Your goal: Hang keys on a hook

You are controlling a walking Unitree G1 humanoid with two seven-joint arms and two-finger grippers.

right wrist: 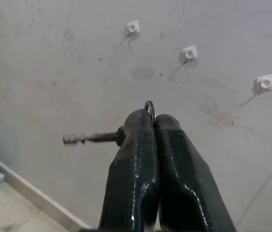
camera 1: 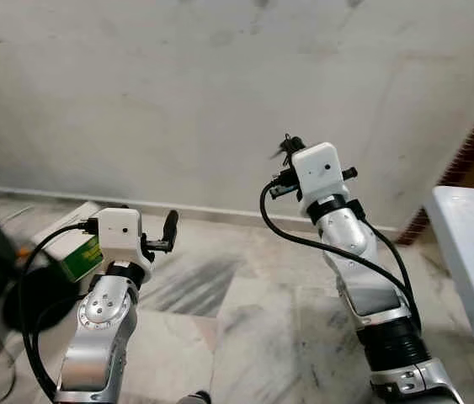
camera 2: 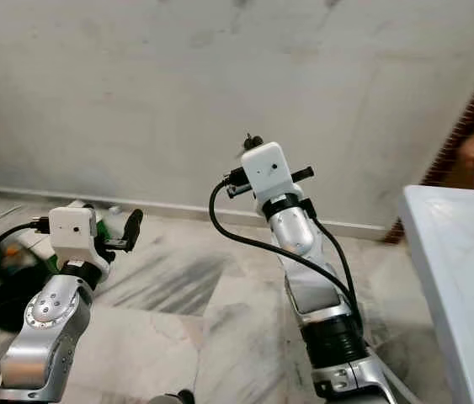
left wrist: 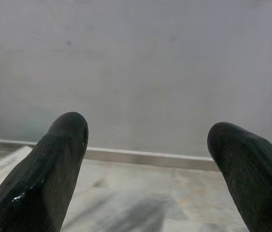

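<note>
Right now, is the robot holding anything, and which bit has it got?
The right hand pinches a dark metal key near its ring end; the shaft sticks out sideways, the ring peeks above the fingertips. The left hand is open, holding nothing.

Glossy black fingers [right wrist: 140,159] pinch a dull metal key [right wrist: 90,137]; the wall [right wrist: 53,63] looks matt, stained plaster, the floor [camera 1: 245,311] smooth veined marble.

A: Any legible text?
B: None. The green-and-white cardboard box [camera 1: 75,249] on the marble floor carries print, too blurred to read. The grey plaster wall [camera 1: 220,93] is stained.
</note>
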